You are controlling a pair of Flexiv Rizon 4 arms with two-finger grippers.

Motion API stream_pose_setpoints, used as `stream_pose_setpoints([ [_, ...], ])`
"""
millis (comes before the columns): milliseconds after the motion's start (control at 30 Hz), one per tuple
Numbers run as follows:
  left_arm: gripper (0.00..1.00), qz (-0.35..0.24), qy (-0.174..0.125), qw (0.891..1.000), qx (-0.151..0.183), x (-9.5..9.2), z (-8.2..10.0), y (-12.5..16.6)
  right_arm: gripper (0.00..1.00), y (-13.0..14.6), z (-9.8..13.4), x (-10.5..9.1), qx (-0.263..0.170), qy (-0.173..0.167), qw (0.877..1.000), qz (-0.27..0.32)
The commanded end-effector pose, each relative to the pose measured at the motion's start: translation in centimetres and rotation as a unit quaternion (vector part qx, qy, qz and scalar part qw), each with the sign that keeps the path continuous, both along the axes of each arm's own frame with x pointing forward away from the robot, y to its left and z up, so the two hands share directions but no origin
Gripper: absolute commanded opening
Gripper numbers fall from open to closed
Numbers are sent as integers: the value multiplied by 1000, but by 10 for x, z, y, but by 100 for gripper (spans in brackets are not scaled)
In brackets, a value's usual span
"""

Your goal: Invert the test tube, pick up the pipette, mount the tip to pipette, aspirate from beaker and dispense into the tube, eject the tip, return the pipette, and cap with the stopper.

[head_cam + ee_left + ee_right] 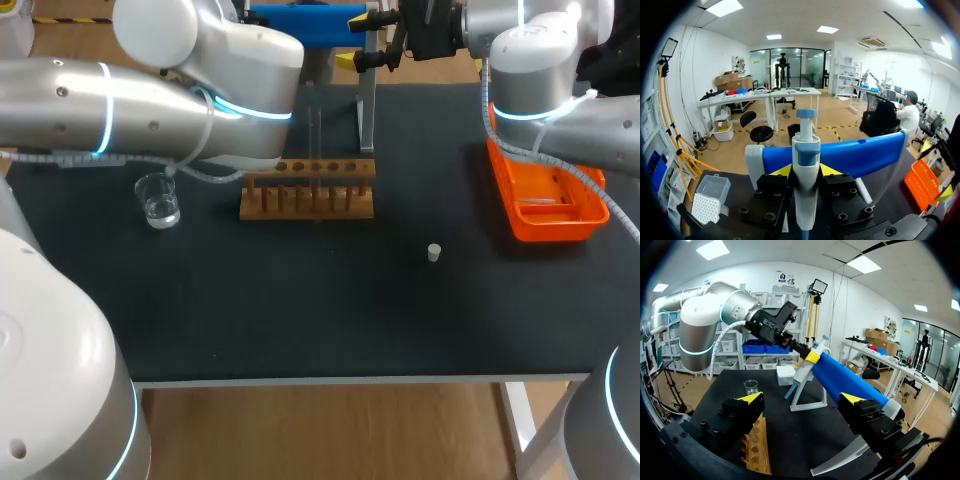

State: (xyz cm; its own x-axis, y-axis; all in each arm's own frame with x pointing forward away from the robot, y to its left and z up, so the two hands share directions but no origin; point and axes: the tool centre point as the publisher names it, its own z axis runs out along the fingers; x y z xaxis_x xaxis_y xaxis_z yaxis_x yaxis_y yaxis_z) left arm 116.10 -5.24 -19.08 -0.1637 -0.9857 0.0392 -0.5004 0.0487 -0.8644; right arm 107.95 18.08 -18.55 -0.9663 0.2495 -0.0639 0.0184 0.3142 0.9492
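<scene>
A laboratory robot's left gripper [806, 170] has its jaws clenched on the blue-and-white pipette [806, 150], one yellow tip pressed to each side of the body, while the pipette hangs on its blue-topped stand [860, 155] at the 12 o'clock edge of the bench [300, 310]. The right gripper [804, 398] hovers close by with its jaws released wide and nothing between them.

The step in hand looks to be returning the pipette to its stand. To do it well, the grip should be kept square on the body and the pipette settled on the blue bar until it hangs securely. Only then should the jaws open and the empty gripper back away.

The wooden test tube rack [308, 192] sits mid-bench. A clear test tube [316, 130] seems to stand upright in it, and which way its mouth points cannot be made out. The glass beaker [158, 200], at 9 o'clock from the rack, holds a shallow pool of clear liquid. The orange tray [590, 215], at 3 o'clock, carries something pale, too small to identify. The tip box [710, 197] sits beside the stand with its clear lid open. The small white stopper [434, 252] lies alone at 4 o'clock from the rack.
</scene>
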Motion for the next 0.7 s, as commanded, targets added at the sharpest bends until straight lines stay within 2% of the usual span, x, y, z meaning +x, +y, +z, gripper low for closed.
stream_pose_setpoints([
  [33, 0, 2, 10, 1000, 2, 4, 1, -2, 100, 0, 0, -1, 0, -1, 1000, -2],
  [700, 0, 8, 43, 999, -11, 5, -12, -2, 100, 0, 0, -1, 0, -1, 1000, -2],
])
